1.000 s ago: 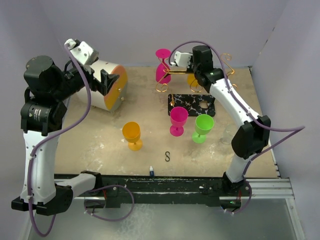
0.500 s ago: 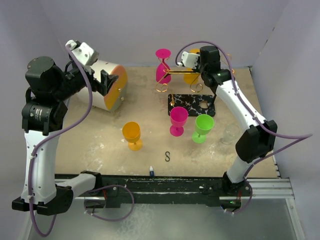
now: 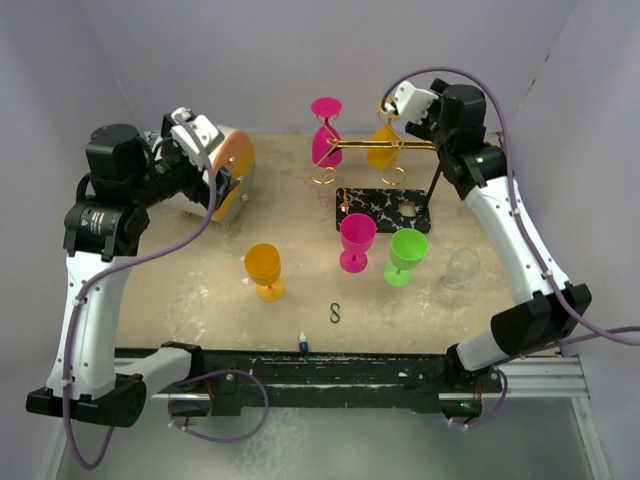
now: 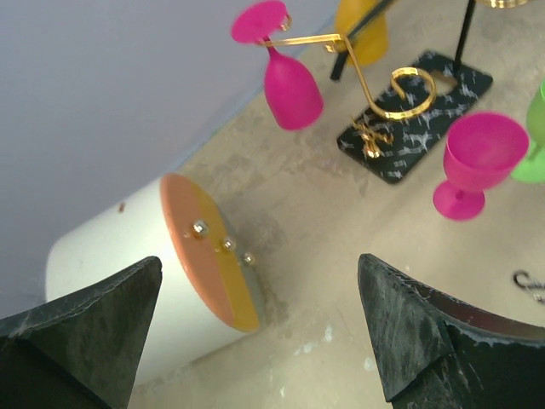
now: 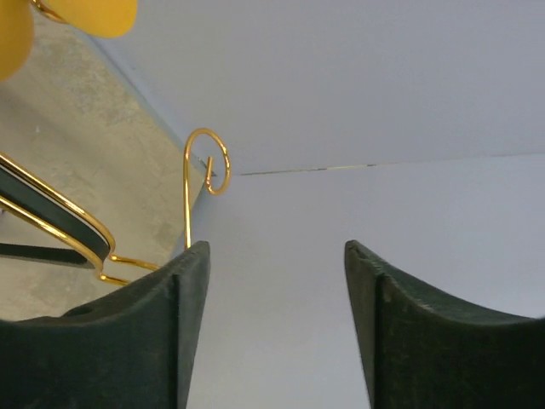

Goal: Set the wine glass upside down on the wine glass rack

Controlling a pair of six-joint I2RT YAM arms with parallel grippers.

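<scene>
The wine glass rack [image 3: 384,208] stands at the back of the scuffed beige desk [image 3: 300,250]. An orange wine glass [image 3: 384,150] hangs bowl-down from it beside a pink glass [image 3: 325,140]. Lilac walls [image 3: 250,60] enclose the desk. Since a second ago the right end effector [image 5: 277,256], released and empty, has drawn off the rack. The left end effector [image 4: 260,273], likewise released, has moved down.

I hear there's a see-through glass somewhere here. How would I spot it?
Find the gold rack's black marbled base mid-table. In front of it stand a pink glass and a green glass; further right, alone, sits the clear glass, the only colourless one.
</scene>
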